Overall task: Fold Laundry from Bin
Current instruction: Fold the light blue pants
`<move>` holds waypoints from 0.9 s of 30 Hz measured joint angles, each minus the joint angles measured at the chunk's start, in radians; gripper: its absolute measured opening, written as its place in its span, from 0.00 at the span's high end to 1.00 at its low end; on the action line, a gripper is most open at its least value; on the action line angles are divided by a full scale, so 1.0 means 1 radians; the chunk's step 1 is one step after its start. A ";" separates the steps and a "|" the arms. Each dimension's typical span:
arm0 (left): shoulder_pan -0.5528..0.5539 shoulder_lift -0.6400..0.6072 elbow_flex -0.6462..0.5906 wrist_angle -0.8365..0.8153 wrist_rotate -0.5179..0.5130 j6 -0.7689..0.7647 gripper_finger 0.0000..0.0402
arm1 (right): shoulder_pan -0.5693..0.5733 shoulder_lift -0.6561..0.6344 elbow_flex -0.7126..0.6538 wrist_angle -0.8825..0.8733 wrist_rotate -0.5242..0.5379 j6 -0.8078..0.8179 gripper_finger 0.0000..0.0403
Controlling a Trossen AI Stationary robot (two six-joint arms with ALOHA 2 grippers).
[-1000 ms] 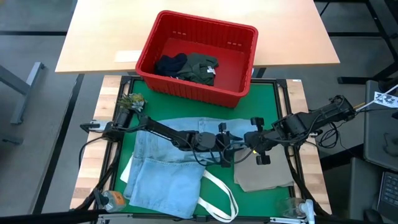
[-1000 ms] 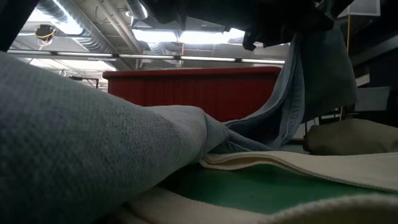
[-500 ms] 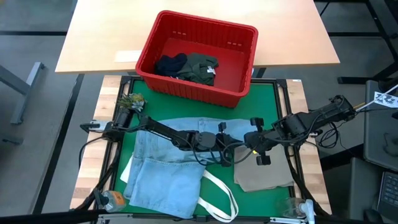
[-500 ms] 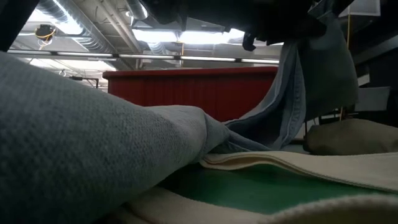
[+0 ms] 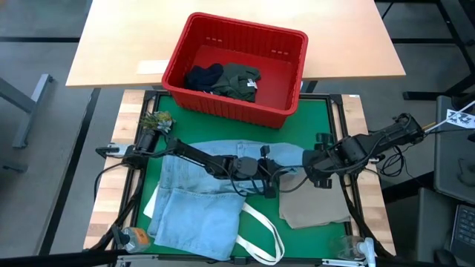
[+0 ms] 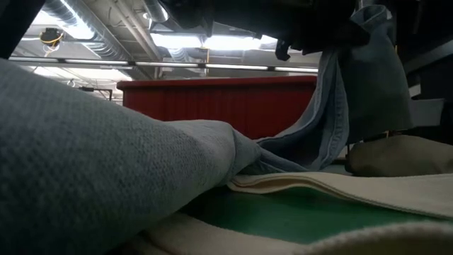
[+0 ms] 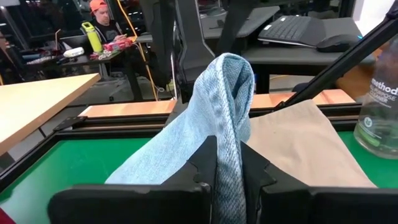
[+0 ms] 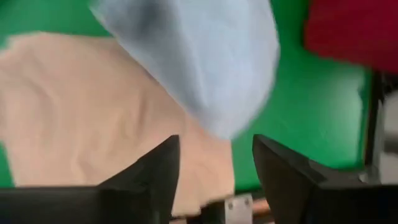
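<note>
Light blue jeans (image 5: 194, 199) lie spread on the left half of the green mat (image 5: 326, 122). One bunched part of them is raised at mid-table (image 6: 341, 106). My left gripper (image 5: 265, 176) is shut on that raised part. My right gripper (image 5: 313, 168) stands just right of it, open (image 8: 214, 158), with the denim (image 8: 205, 62) beyond its fingers and untouched. A folded beige cloth (image 5: 315, 208) lies at the near right. The red bin (image 5: 245, 31) at the far side holds a navy garment (image 5: 202, 76) and an olive one (image 5: 241, 80). My left gripper pinches a bunched fold of the jeans along a stitched seam (image 7: 228, 146) between its two fingers, several layers together. The fingers come level from the table's left. The fold stands up beyond the fingertips (image 7: 227, 74), and the cloth slopes down slack from there to the mat (image 7: 155, 155).
White tote straps (image 5: 261, 228) lie on the near mat beside the jeans. A clear bottle (image 7: 379, 93) stands at the near right corner, another small bottle (image 5: 135, 237) at the near left. A wooden table (image 5: 126, 37) bears the bin. A person sits far off (image 7: 102, 15).
My right gripper has let go of the raised denim and drawn back a little toward the table's right edge. The fold stays up, held by my left gripper, which has kept its place.
</note>
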 joint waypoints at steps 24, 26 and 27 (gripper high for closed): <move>0.000 0.000 0.000 0.004 0.003 0.001 0.94 | 0.000 -0.371 -0.411 0.021 -0.033 0.215 0.47; 0.000 0.000 0.000 0.005 0.003 0.001 0.94 | 0.000 -0.459 -0.475 0.111 -0.036 0.265 0.47; 0.000 0.000 0.000 0.005 0.003 0.001 0.94 | 0.000 -0.500 -0.506 0.168 -0.041 0.278 0.47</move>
